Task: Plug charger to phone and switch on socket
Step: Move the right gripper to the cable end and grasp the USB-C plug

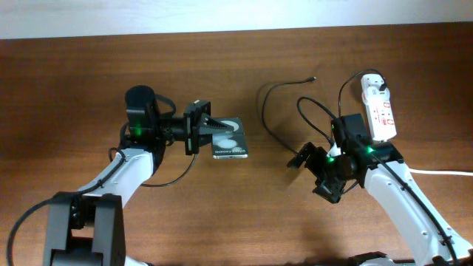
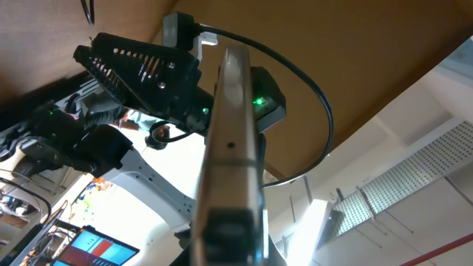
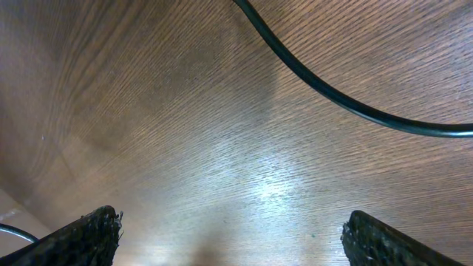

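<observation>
The black phone lies left of centre, its glossy face showing white spots. My left gripper is shut on the phone's left end. In the left wrist view the phone runs edge-on up out of the jaws. The charger is a thin black cable looping across the middle, its tip lying free at the back and its plug in the white socket at the far right. My right gripper is wide open and empty, low over bare wood, with the cable just beyond it.
The socket's thick white cord runs off the right edge. My right arm shows past the phone in the left wrist view. The wooden table's far edge meets a white wall.
</observation>
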Controlling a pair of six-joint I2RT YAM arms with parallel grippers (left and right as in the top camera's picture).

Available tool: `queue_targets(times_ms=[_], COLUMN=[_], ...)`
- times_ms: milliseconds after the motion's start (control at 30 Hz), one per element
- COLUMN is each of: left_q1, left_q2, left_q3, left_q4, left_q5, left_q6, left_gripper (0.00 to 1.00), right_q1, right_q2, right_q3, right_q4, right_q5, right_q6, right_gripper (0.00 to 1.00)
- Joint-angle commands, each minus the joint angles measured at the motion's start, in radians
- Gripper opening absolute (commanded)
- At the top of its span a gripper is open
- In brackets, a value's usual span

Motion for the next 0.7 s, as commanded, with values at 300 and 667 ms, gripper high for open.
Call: queue_targets(times_ms=[300, 667], left_q1=[0.005, 0.005], left_q2=[-0.006, -0.006], left_q3=[0.020, 0.019], left_q4=[0.003, 0.002], left_q5=[0.023, 0.023], left_q6=[-0.010, -0.010], left_gripper=[0.00, 0.00], right_q1=[-0.005, -0.005], right_q2=[-0.010, -0.010], right_q3=[0.003, 0.003], right_q4=[-0.019, 0.111], right_q5=[0.066, -0.011], right_q6=[0.000, 0.004], right_gripper=[0.59, 0.04])
